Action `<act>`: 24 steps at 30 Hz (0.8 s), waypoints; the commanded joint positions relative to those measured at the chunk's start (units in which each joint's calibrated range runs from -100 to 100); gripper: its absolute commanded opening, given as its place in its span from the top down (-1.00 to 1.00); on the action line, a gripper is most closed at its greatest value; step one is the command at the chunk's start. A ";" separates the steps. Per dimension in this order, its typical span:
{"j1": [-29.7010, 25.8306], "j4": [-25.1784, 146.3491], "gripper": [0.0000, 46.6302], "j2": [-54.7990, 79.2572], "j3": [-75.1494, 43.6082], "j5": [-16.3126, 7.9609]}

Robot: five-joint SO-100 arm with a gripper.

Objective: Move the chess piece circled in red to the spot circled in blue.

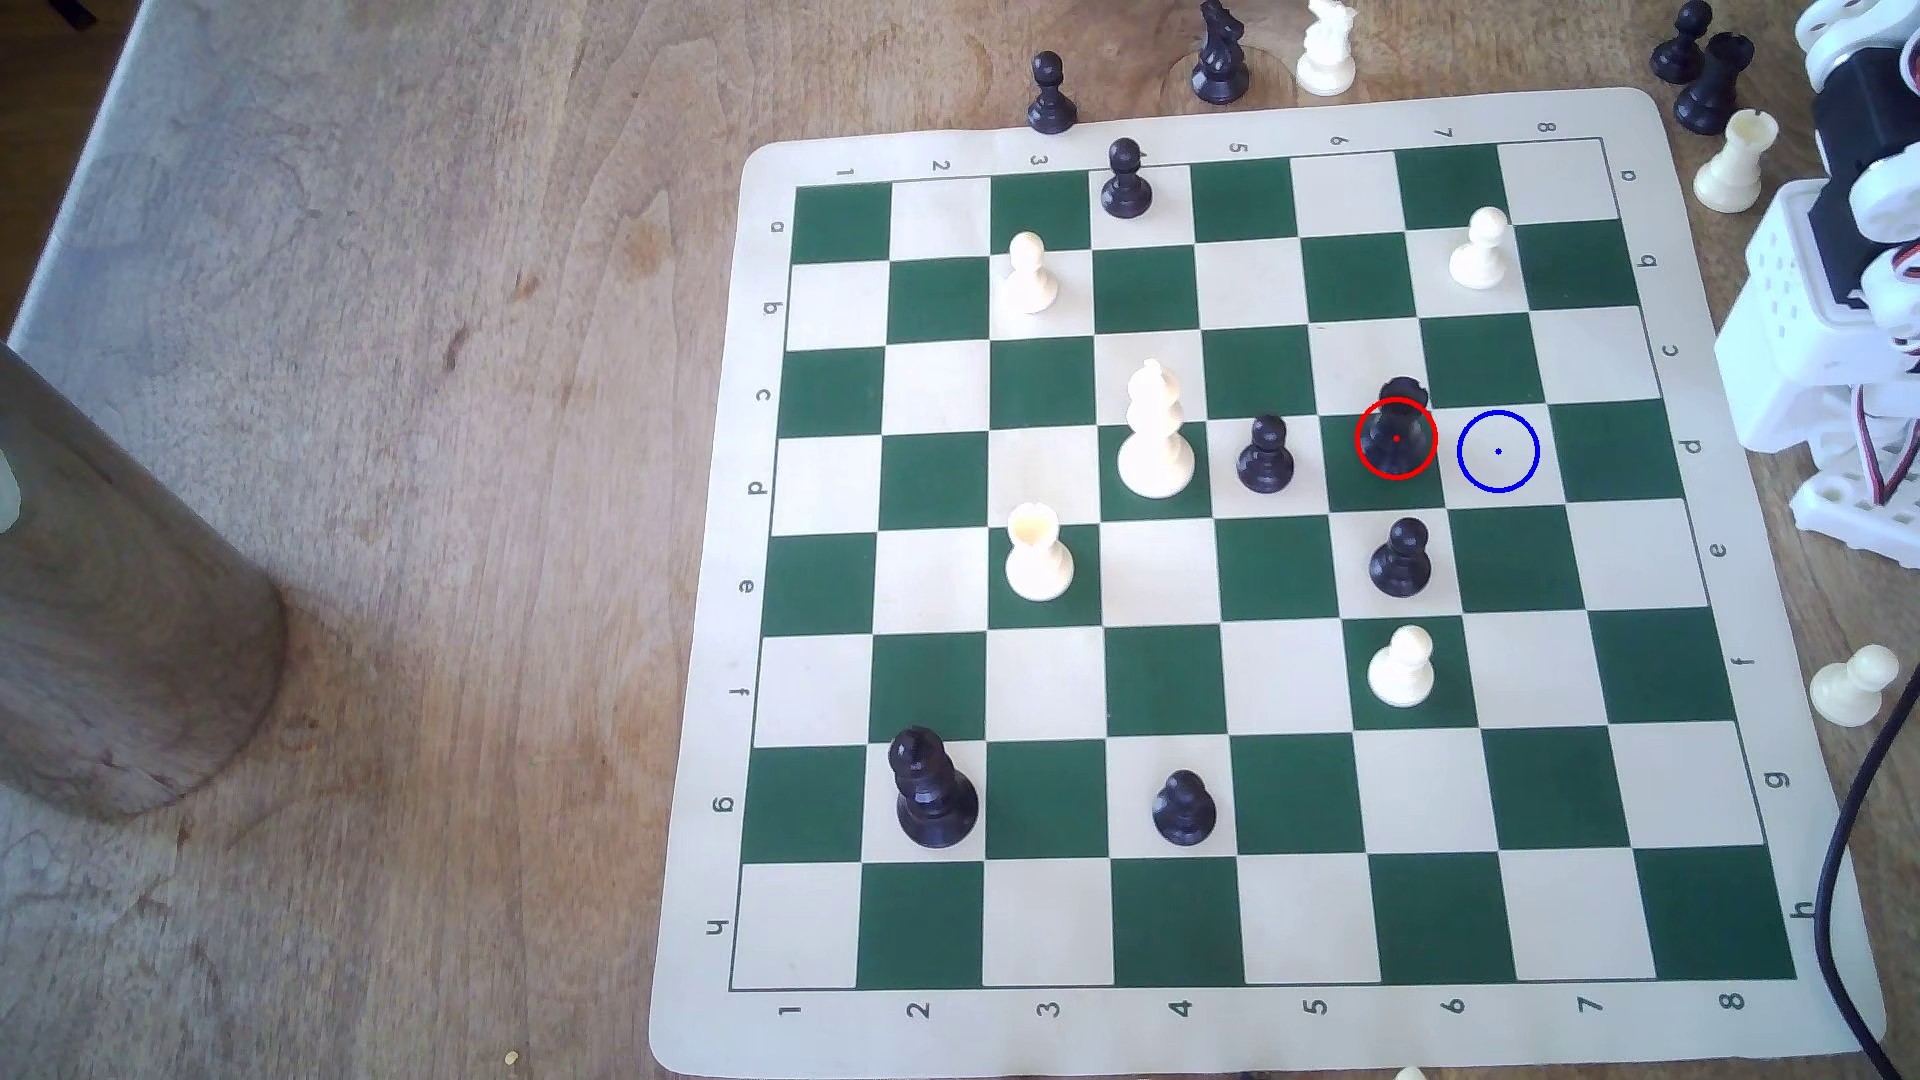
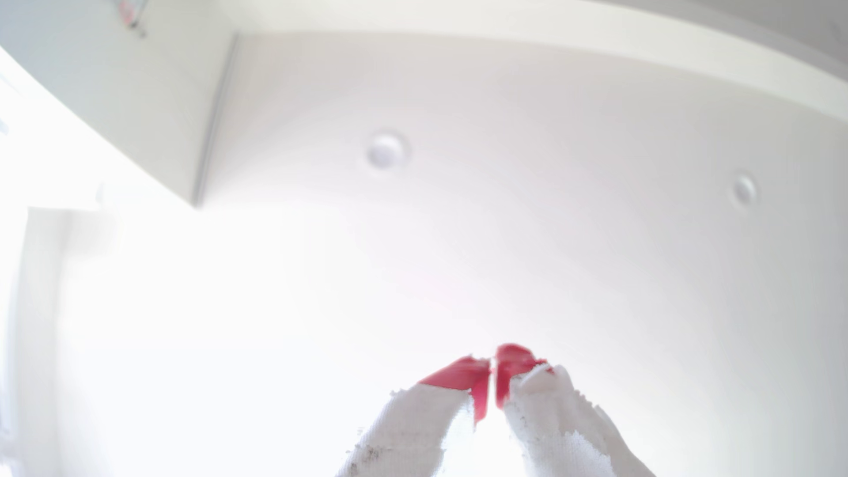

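The black rook circled in red [image 1: 1397,431] stands upright on a green square of the chessboard [image 1: 1714,145], in row d. Just to its right in the exterior view lies the cream square with the blue ring and dot [image 1: 1497,451], with nothing on it. My white arm [image 1: 1839,312] is folded up off the board's right edge in the exterior view, well away from the rook. In the wrist view my gripper [image 2: 493,362] points up at a white ceiling, its red-tipped fingers [image 2: 463,371] pressed together with nothing between them.
Black pawns [image 1: 1265,455] [image 1: 1401,559] stand close to the rook, and a white pawn [image 1: 1403,667] sits below them. A white bishop [image 1: 1153,431], white rook [image 1: 1037,552], black king [image 1: 930,787] and other pieces dot the board. Captured pieces [image 1: 1704,83] lie off the board's far corner. A black cable [image 1: 1860,831] runs along its right edge.
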 commanded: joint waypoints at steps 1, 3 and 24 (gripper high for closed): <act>-0.22 1.19 0.99 0.22 1.17 0.20; -0.22 4.87 0.99 0.22 0.81 0.20; 0.80 99.96 0.99 0.31 -34.91 -0.20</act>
